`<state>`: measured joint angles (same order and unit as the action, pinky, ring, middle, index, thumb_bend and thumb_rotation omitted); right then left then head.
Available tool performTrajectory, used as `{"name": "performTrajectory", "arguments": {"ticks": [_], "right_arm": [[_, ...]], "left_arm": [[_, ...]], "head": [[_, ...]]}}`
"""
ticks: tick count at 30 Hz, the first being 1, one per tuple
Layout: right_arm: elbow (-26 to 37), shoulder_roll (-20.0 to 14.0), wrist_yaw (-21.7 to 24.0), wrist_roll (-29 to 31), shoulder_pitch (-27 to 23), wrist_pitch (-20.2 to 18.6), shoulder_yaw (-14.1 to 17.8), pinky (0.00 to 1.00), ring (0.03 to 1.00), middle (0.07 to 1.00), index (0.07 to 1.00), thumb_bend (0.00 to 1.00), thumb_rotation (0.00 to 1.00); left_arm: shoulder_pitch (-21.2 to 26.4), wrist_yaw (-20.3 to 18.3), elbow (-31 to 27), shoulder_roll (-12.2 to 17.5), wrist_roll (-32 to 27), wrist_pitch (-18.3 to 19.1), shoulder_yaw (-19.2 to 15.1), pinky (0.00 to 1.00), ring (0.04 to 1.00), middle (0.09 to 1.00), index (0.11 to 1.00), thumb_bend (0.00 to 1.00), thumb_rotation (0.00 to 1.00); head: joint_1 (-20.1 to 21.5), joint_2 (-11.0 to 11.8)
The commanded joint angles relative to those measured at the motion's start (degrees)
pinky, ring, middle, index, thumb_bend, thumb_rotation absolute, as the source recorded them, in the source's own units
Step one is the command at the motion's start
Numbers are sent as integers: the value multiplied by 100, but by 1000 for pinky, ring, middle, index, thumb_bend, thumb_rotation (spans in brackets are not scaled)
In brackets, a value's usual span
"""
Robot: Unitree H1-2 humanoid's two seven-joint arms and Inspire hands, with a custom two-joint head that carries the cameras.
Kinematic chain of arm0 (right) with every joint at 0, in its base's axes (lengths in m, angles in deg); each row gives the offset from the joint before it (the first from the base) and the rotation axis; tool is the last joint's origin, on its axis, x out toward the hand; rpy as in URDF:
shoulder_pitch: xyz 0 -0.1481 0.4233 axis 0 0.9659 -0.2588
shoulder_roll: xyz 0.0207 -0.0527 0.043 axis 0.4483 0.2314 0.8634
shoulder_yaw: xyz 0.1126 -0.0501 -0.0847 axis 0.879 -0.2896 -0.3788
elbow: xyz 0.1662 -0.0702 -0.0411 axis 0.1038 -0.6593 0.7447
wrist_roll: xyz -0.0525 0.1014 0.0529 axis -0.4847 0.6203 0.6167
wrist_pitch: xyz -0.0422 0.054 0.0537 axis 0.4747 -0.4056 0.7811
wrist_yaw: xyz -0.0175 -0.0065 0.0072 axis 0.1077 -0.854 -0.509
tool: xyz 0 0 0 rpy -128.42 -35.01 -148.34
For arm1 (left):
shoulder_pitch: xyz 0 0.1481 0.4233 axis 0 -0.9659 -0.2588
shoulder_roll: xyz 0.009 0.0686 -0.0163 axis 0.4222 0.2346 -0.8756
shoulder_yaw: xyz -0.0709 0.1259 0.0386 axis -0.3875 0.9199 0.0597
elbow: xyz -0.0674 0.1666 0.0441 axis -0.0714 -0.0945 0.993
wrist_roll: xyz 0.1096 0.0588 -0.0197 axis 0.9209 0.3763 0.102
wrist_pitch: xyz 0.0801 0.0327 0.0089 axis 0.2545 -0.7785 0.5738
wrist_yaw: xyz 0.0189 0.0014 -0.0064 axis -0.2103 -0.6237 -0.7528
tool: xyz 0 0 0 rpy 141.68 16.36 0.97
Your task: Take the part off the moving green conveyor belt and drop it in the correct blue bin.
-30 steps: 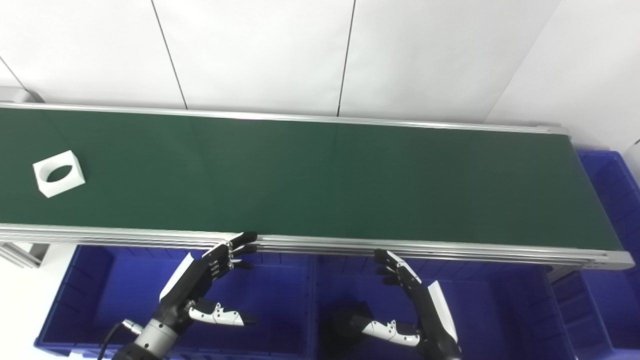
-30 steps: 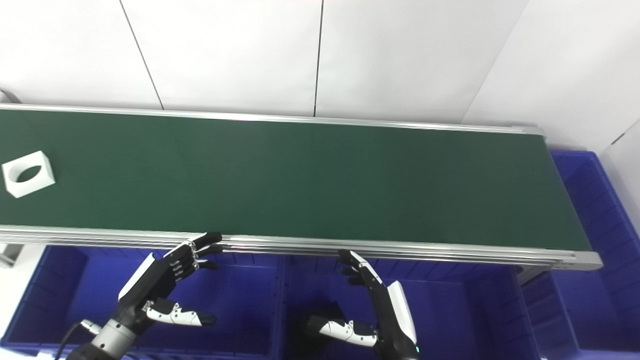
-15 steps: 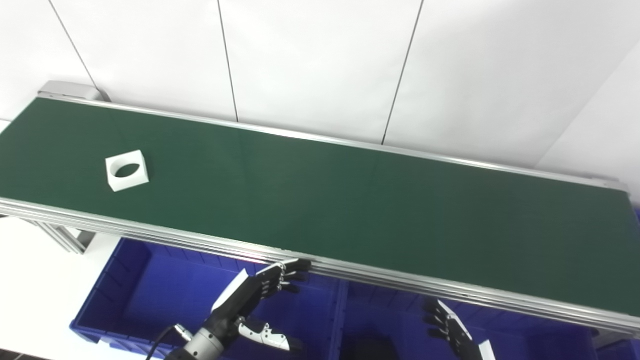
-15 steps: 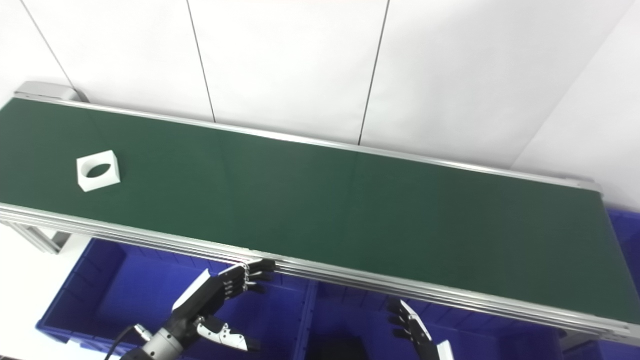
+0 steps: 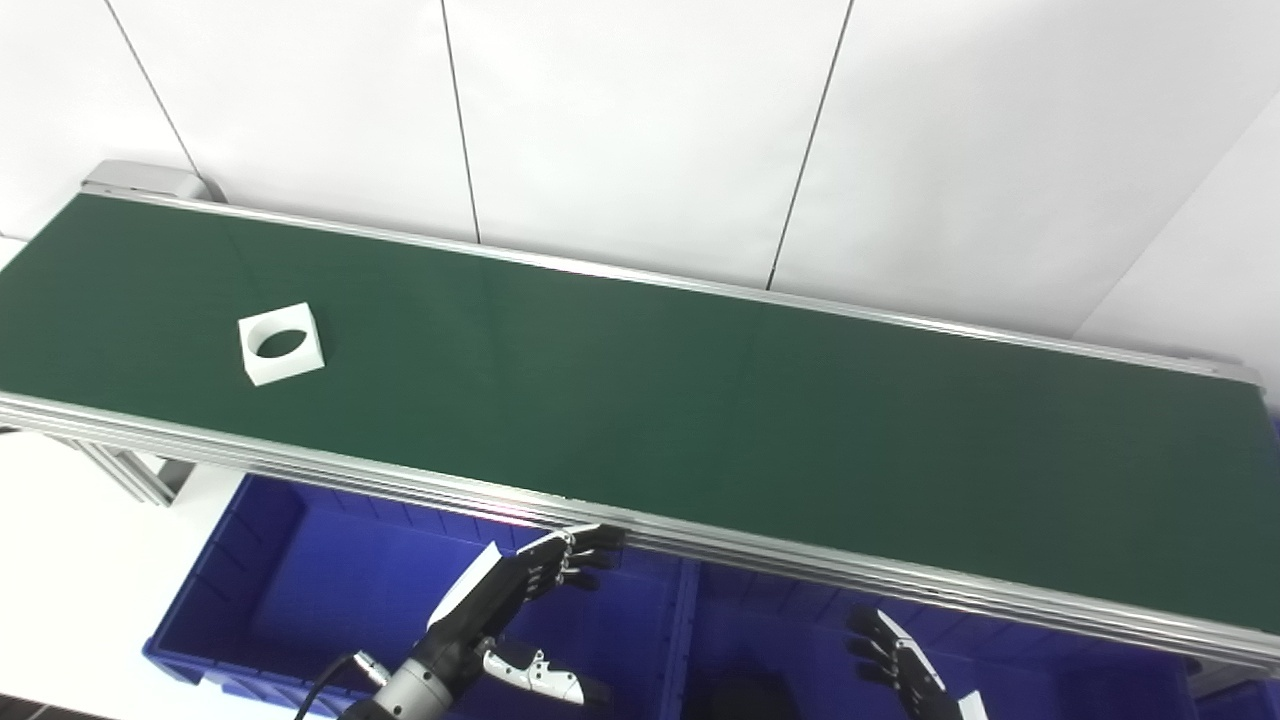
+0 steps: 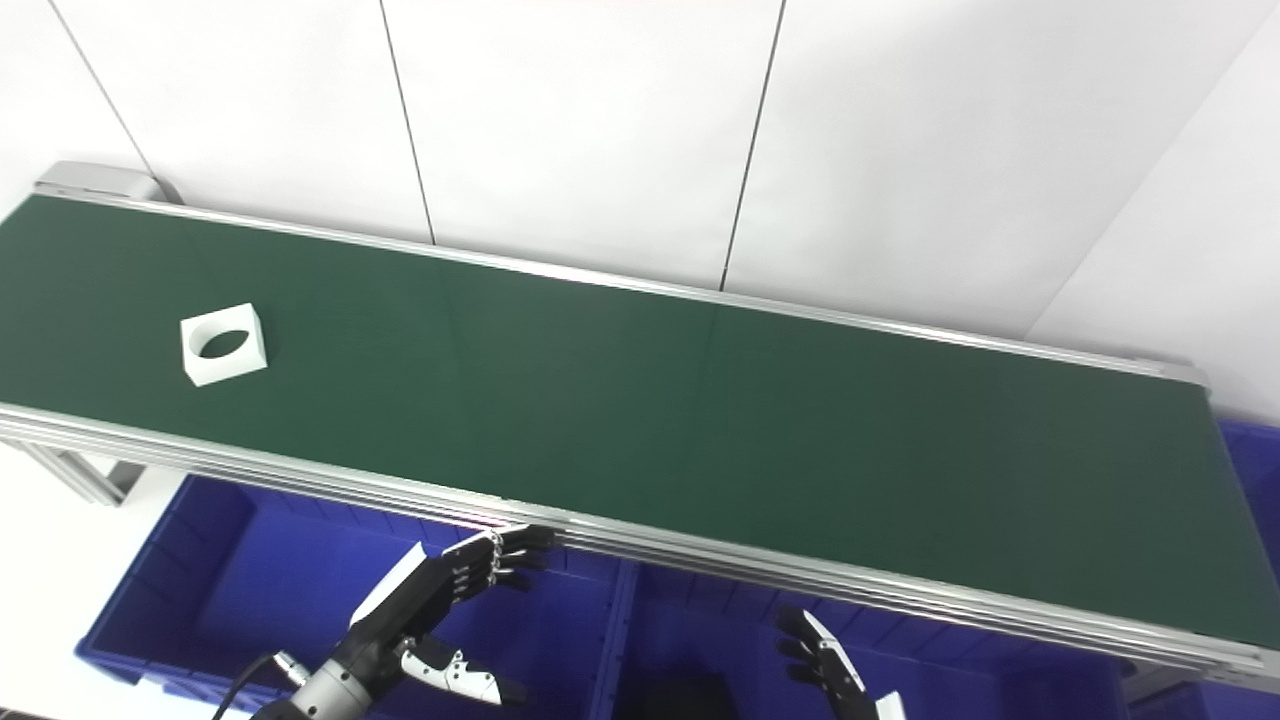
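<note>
A white square block with a round hole [image 5: 282, 343] lies on the left part of the green conveyor belt [image 5: 700, 400]. My left hand [image 5: 510, 610] hovers open below the belt's near rail, over a blue bin [image 5: 300, 560], far right of the block. Its fingertips [image 5: 598, 540] almost reach the rail. My right hand [image 5: 905, 670] shows only partly at the bottom edge, fingers spread and holding nothing, over another blue bin [image 5: 800, 640]. The block also appears in the right eye view [image 6: 223, 344].
An aluminium rail [image 5: 700, 545] runs along the belt's near edge, and a white panelled wall [image 5: 640, 120] stands behind it. A dark object [image 5: 740, 700] lies in the middle bin at the bottom edge. The frame leg [image 5: 130, 475] is at the left.
The camera swung left and up from a second ago. Over the last half second the white block rode a little to the right on the belt. Both hands kept their poses.
</note>
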<state>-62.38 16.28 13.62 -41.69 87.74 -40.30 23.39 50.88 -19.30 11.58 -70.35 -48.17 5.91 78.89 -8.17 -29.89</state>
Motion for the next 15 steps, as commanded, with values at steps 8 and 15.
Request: {"name": "performTrajectory", "arguments": {"ticks": [8,15], "right_arm": [[-13,-45,-122,60,-55,357,-19,760,802,844,860,861,223],[-57,-23,-106,112,-95,356,-24,775,811,851,863,863,211]], "left_arm": [[36,122,-210,88,-167,-249,65,691,765,816,785,945,91],[-76,-22,-913,175,-422,-249,-84,688,755,800,777,959,110]], "head": [[-180,170],[-245,214]]}}
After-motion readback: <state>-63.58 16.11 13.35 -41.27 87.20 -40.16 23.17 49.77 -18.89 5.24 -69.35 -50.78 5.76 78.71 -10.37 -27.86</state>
